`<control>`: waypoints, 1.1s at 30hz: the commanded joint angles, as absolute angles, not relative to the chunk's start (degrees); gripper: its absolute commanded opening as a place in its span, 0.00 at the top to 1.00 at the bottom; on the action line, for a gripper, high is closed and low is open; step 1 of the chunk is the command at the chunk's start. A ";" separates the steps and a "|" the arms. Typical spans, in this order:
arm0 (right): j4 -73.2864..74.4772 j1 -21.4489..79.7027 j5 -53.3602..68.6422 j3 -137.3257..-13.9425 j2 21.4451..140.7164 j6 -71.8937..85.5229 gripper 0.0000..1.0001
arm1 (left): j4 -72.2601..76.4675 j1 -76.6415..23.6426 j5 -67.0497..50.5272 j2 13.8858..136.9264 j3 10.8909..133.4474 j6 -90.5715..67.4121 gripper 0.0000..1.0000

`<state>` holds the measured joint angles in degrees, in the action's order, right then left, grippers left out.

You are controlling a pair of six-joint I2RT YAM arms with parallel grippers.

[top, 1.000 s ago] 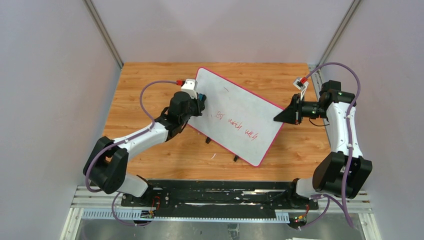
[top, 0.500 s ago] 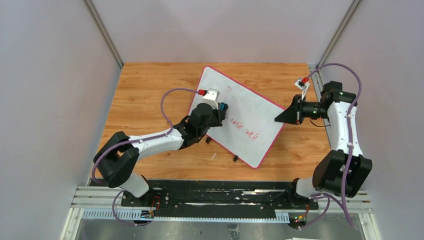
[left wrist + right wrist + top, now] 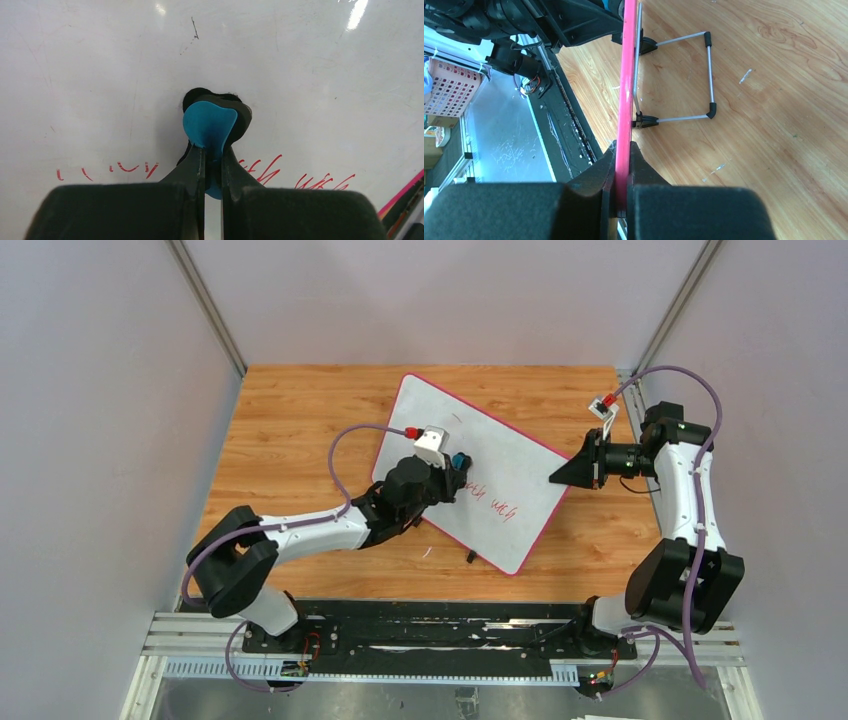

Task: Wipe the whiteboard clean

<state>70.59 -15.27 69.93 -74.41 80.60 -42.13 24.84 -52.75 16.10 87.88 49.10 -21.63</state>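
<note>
Left gripper (image 3: 212, 149) is pinching the blue eraser (image 3: 209, 122) and pressing it on the whiteboard (image 3: 505, 450), beside the red writing (image 3: 265, 170). Right gripper (image 3: 623, 149) is clamping the pink rim (image 3: 628, 75), probably so the board, propped mid-table (image 3: 280, 420), is not sliding.

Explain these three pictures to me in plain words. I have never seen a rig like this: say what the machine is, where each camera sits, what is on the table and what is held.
These are two robot arms bolted at the near edge of a wooden table. The wide picture looks down from above and behind them; the other two come from cameras on the wrists. On the table stands a whiteboard, propped on a wire stand, with red writing on it. The left gripper is shut on a blue eraser held against the board. The right gripper is shut on the board's pink rim, apparently to steady it.
</note>
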 commanded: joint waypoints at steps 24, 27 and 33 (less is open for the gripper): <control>73.56 -12.96 71.89 -75.61 80.27 -47.55 0.99 | 21.77 -35.25 6.36 82.25 37.88 -22.60 1.00; 73.61 -12.92 71.94 -75.72 80.40 -47.55 0.99 | 22.24 -37.55 6.77 83.28 39.76 -22.99 1.00; 73.92 -12.92 71.98 -76.03 80.46 -47.63 0.99 | 22.21 -44.92 8.73 85.87 44.43 -23.28 1.00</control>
